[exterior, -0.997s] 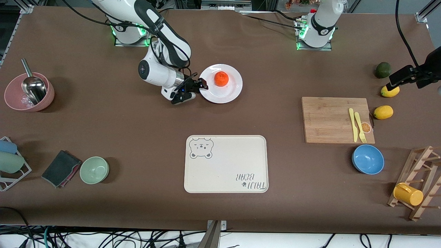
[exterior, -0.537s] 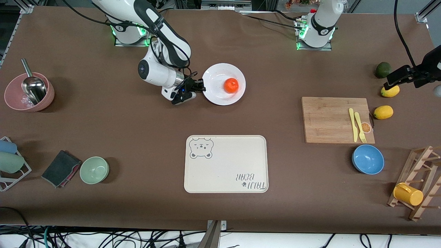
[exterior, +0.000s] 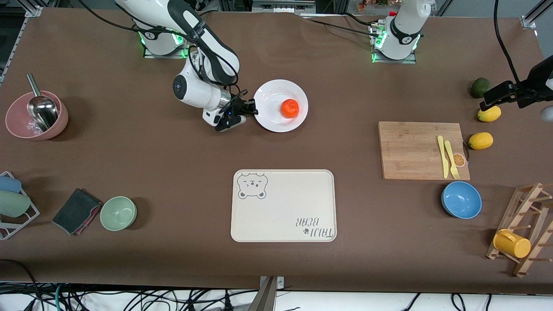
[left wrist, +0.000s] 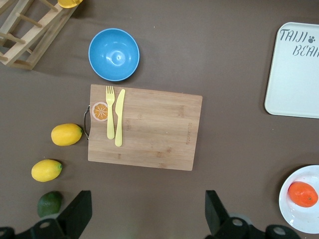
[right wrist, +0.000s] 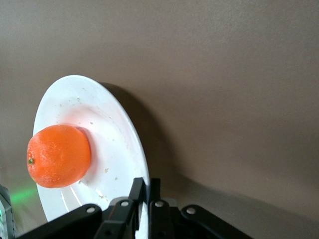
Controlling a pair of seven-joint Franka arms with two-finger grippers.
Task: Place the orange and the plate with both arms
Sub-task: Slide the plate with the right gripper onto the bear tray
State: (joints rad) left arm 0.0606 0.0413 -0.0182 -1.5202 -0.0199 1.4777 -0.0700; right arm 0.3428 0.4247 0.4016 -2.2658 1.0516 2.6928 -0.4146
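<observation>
Front view, from the right arm's end of the tabletop to the left arm's end. Pink bowl with a metal scoop in it; nearer the camera, a dark folded cloth beside a green bowl.

Right gripper low at the plate, clamped on the rim edge that faces the right arm's end. The plate looks tilted, its gripped edge raised. The orange sits on the plate, off centre, on the part away from the gripper.

Cream bear-print tray nearer the camera than the plate, well apart from it.

Cutting board with yellow knife and fork on it; blue bowl nearer the camera. Two lemons and a dark green fruit beside the board. Left gripper up over that fruit cluster, waiting.

Right wrist view adds: both fingers pinch the plate rim with no gap; crumbs on the white surface; orange lies against the inner slope.

Left wrist view adds: left gripper spread wide with nothing between its fingers; a printed orange slice by the board's handle; plate and orange at the frame corner.
</observation>
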